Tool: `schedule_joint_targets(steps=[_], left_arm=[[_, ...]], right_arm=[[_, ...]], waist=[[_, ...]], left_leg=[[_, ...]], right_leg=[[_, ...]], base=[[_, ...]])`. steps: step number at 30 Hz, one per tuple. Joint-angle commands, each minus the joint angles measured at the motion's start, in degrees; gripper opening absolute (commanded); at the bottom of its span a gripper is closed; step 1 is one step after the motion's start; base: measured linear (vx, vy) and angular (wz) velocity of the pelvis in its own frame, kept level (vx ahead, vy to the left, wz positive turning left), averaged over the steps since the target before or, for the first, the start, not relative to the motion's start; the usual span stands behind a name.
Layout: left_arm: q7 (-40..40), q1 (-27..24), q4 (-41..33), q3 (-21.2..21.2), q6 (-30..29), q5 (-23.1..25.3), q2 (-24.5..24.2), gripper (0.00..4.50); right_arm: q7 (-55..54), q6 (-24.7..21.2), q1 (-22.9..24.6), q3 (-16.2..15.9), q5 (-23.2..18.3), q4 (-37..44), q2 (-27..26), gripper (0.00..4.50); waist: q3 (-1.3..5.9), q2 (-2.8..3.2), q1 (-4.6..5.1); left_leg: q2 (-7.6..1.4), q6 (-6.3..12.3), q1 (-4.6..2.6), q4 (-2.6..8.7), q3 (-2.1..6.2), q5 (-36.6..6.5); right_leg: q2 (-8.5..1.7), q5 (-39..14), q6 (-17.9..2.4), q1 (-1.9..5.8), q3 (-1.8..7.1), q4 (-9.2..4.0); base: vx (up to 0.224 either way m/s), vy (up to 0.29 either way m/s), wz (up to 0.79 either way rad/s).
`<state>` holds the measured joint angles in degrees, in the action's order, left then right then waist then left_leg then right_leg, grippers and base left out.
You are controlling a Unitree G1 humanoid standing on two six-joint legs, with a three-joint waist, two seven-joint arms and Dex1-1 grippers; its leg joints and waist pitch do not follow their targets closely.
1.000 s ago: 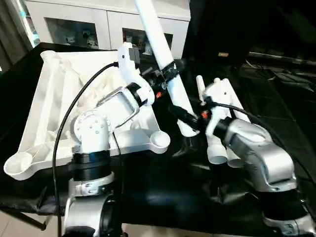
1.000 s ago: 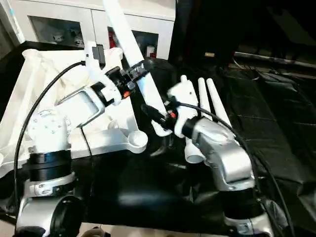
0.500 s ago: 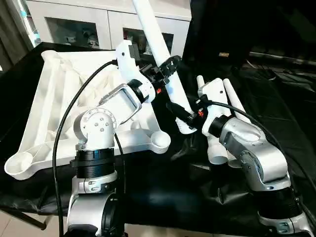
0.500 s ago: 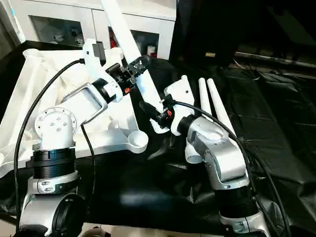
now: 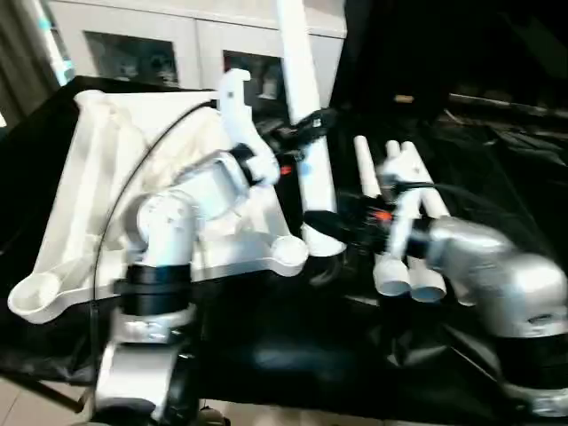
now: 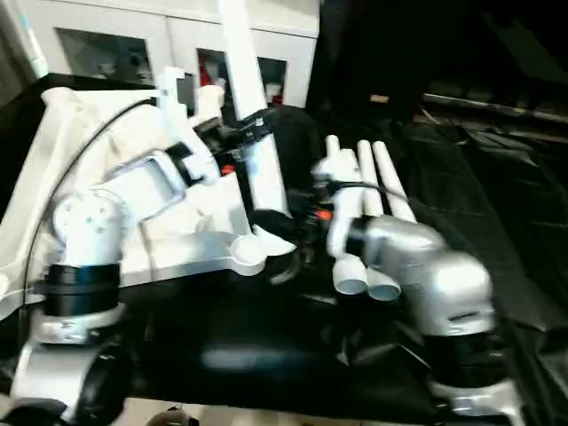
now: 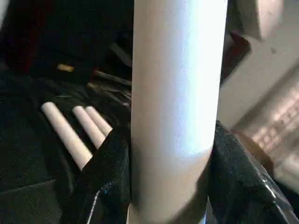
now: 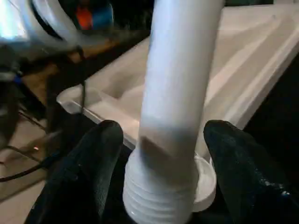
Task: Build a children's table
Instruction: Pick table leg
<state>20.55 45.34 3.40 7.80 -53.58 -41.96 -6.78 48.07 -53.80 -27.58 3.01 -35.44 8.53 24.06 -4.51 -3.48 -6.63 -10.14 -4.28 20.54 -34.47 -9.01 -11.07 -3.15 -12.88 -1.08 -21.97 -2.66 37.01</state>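
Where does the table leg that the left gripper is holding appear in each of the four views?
Left eye: the held leg stands near-upright at centre.
Right eye: it rises left of centre.
Left wrist: it runs up the middle between black fingers.
Right wrist: threaded end between fingers.
Shared landmark: the tabletop.

Both head views are smeared with motion blur, most strongly on the silver forearms at lower left and lower right. The right half and bottom of each frame are dim, over a black table cover [image 5: 293, 355] showing faint sheen, while the white tabletop [image 5: 98, 177] at upper left is brightly lit. In the wrist views a close white leg [image 7: 177, 102] looks soft, with glare along it.
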Motion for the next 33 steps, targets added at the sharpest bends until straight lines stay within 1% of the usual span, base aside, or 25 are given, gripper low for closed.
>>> schedule_joint_targets(steps=[1,2,3,4,6,7,10,12,13,14,15,16,17,18,19,20,21,22,29,30,31,32,33], left_arm=[[2.9,1.8,-0.6,-1.0,-0.9,-1.5,-0.2,1.87],[3.4,1.9,-0.7,-0.9,-1.1,-1.9,-0.3,1.87],[5.7,2.6,-0.9,-1.3,-1.2,-2.9,-1.1,1.87],[5.7,2.6,-0.9,-1.3,-1.2,-2.9,-1.1,1.87],[10.2,3.0,-2.5,-2.1,-2.5,-5.5,-2.1,1.87],[10.2,3.0,-2.5,-2.1,-2.5,-5.5,-2.1,1.87],[11.4,3.4,-2.5,-1.5,-3.5,-7.2,-1.5,1.86],[12.8,3.5,-2.8,-1.8,-3.0,-7.3,-1.6,1.86],[13.2,3.5,-2.8,-1.8,-2.8,-7.4,-1.5,1.86],[13.2,3.5,-2.8,-1.8,-2.8,-7.4,-1.5,1.86],[13.5,3.4,-2.9,-1.9,-2.5,-7.5,-1.4,1.86],[13.5,3.4,-2.9,-1.9,-2.5,-7.5,-1.4,1.86],[13.8,3.4,-2.9,-1.9,-2.4,-7.9,-1.3,1.86],[13.9,3.3,-2.9,-2.0,-2.5,-8.1,-1.3,1.86],[14.0,3.4,-2.8,-2.0,-2.5,-8.1,-1.4,1.86],[14.0,3.4,-2.8,-2.0,-2.5,-8.1,-1.4,1.86],[14.1,3.4,-2.7,-2.0,-2.5,-8.1,-1.4,1.86],[14.2,3.5,-2.5,-1.9,-2.4,-8.0,-1.5,1.86],[14.8,2.9,-2.7,-2.1,-2.3,-7.5,-1.8,1.86],[13.6,2.8,-2.6,-1.5,-3.1,-8.1,-1.5,2.21],[13.4,2.8,-2.6,-1.3,-3.2,-8.3,-1.4,2.42],[12.5,2.7,-2.7,-0.7,-3.3,-8.7,-0.8,2.56],[12.3,2.6,-2.8,-0.7,-3.1,-8.5,-0.8,2.56]], right_arm=[[1.2,-1.8,-0.9,1.2,-2.3,0.5,0.8,3.19],[1.4,-2.2,-1.0,1.3,-2.7,0.5,1.0,3.19],[1.9,-2.9,-1.3,1.4,-3.6,0.1,1.7,3.19],[1.9,-2.9,-1.3,1.4,-3.6,0.1,1.7,3.19],[2.4,-5.0,-1.5,1.8,-5.2,-0.2,1.9,3.19],[2.4,-5.0,-1.5,1.8,-5.2,-0.2,1.9,3.19],[3.0,-7.1,-1.0,1.1,-6.3,0.7,2.7,3.19],[3.2,-7.9,-0.6,0.5,-6.7,1.2,2.9,3.19],[2.9,-8.3,-0.5,0.4,-7.1,1.2,2.9,3.00],[2.9,-8.3,-0.5,0.4,-7.1,1.2,2.9,3.00],[2.5,-8.7,-0.5,0.5,-7.5,1.0,2.7,2.79],[2.5,-8.7,-0.5,0.5,-7.5,1.0,2.7,2.72],[1.9,-9.5,-0.6,0.9,-8.4,0.7,1.8,2.72],[1.8,-9.8,-0.6,1.0,-8.7,0.7,1.5,2.54],[1.6,-10.0,-0.6,1.0,-9.0,0.8,1.2,2.44],[1.6,-10.0,-0.6,1.0,-9.0,0.8,1.2,2.44],[1.5,-10.1,-0.7,1.0,-9.1,0.7,1.1,2.28],[1.4,-10.1,-0.7,0.9,-9.0,0.7,0.9,2.21],[-0.2,-9.6,-0.6,0.7,-8.6,0.3,0.3,2.02],[-0.8,-9.3,-0.5,0.8,-8.4,0.3,0.1,2.00],[-1.0,-9.2,-0.5,0.8,-8.3,0.2,0.1,1.99],[-1.8,-8.4,-0.4,0.7,-7.5,0.1,-0.1,1.99],[-1.9,-8.2,-0.4,0.6,-7.4,0.0,-0.1,1.99]], waist=[[4.56,0.27,-0.43],[4.59,0.24,-0.40],[4.65,0.24,-0.43],[4.64,0.17,-0.44],[4.67,0.35,-0.51],[4.67,0.36,-0.55],[4.63,0.36,-0.58],[4.62,0.42,-0.74],[4.60,0.39,-0.80],[4.63,0.33,-0.80],[4.68,0.51,-0.86],[4.66,0.45,-0.82],[4.69,0.32,-0.88],[4.72,0.37,-0.88],[4.73,0.34,-0.88],[4.76,0.39,-0.96],[4.74,0.38,-0.98],[4.71,0.30,-1.04],[4.73,0.49,-1.52],[4.76,0.52,-1.53],[4.77,0.50,-1.53],[4.79,0.72,-1.54],[4.79,0.64,-1.53]], left_leg=[[-2.22,1.16,-0.11,3.26,0.46,-0.5],[-2.20,1.19,-0.12,3.25,0.44,-0.4],[-2.24,1.15,0.01,3.20,0.43,0.1],[-2.20,1.30,-0.06,3.22,0.42,0.2],[-2.16,1.08,-0.07,3.22,0.37,0.0],[-2.22,1.01,-0.08,3.25,0.39,-0.1],[-2.23,0.77,-0.04,3.21,0.35,-0.5],[-2.30,0.64,-0.07,3.23,0.36,-0.9],[-2.30,0.53,-0.06,3.26,0.37,-0.9],[-2.27,0.48,-0.03,3.26,0.38,-0.8],[-2.27,0.40,-0.04,3.23,0.42,-0.7],[-2.27,0.36,-0.01,3.24,0.41,-0.7],[-2.28,0.31,-0.05,3.24,0.40,-0.7],[-2.26,0.36,0.02,3.23,0.42,-0.3],[-2.30,0.27,-0.03,3.24,0.43,-0.3],[-2.31,0.20,-0.02,3.23,0.42,-0.3],[-2.31,0.16,-0.01,3.24,0.42,-0.3],[-2.33,0.13,-0.05,3.25,0.40,-0.4],[-2.35,-0.53,-0.12,3.32,0.41,-0.7],[-2.35,-0.63,-0.09,3.32,0.43,-0.6],[-2.35,-0.63,-0.12,3.32,0.44,-0.5],[-2.36,-0.80,-0.09,3.26,0.45,-0.5],[-2.34,-0.80,-0.02,3.26,0.46,-0.5]], right_leg=[[-4.50,0.0,-10.4,3.52,2.86,-4.23],[-4.46,0.3,-10.8,3.52,2.83,-4.19],[-4.50,1.3,-11.4,3.59,2.82,-4.07],[-4.47,1.5,-11.5,3.59,2.79,-4.12],[-4.50,1.5,-12.2,3.60,2.79,-4.03],[-4.54,1.3,-12.3,3.61,2.78,-4.07],[-4.52,1.5,-12.9,3.66,2.79,-4.11],[-4.59,0.6,-12.6,3.70,2.81,-4.15],[-4.59,0.3,-12.3,3.70,2.82,-4.20],[-4.56,0.3,-12.1,3.74,2.81,-4.19],[-4.61,0.4,-12.0,3.74,2.82,-4.15],[-4.58,0.4,-11.9,3.72,2.83,-4.20],[-4.57,0.5,-11.9,3.73,2.81,-4.19],[-4.56,1.0,-12.0,3.73,2.80,-4.10],[-4.55,1.1,-12.2,3.68,2.76,-4.07],[-4.58,1.3,-12.2,3.72,2.77,-4.06],[-4.58,1.3,-12.1,3.73,2.78,-4.07],[-4.59,1.2,-12.0,3.70,2.80,-4.07],[-4.61,0.4,-11.2,3.61,2.81,-4.14],[-4.61,0.9,-11.3,3.61,2.81,-4.08],[-4.56,1.5,-11.4,3.60,2.78,-3.99],[-4.63,2.0,-11.7,3.62,2.78,-3.92],[-4.64,2.2,-11.7,3.67,2.79,-3.99]], base=[[0.000,0.000,0.00],[0.000,0.000,0.00],[0.000,0.000,0.00],[0.000,0.000,0.00],[0.000,0.000,0.00],[0.000,0.000,0.00],[0.000,0.000,0.00],[0.000,0.000,0.00],[0.000,0.000,0.00],[0.000,0.000,0.00],[0.000,0.000,0.00],[0.000,0.000,0.00],[0.000,0.000,0.00],[0.000,0.000,0.00],[0.000,0.000,0.00],[0.000,0.000,0.00],[0.000,0.000,0.00],[0.000,0.000,0.00],[0.000,0.000,0.00],[0.000,0.000,0.00],[0.000,0.000,0.00],[0.000,0.000,0.00],[0.000,0.000,0.00]])
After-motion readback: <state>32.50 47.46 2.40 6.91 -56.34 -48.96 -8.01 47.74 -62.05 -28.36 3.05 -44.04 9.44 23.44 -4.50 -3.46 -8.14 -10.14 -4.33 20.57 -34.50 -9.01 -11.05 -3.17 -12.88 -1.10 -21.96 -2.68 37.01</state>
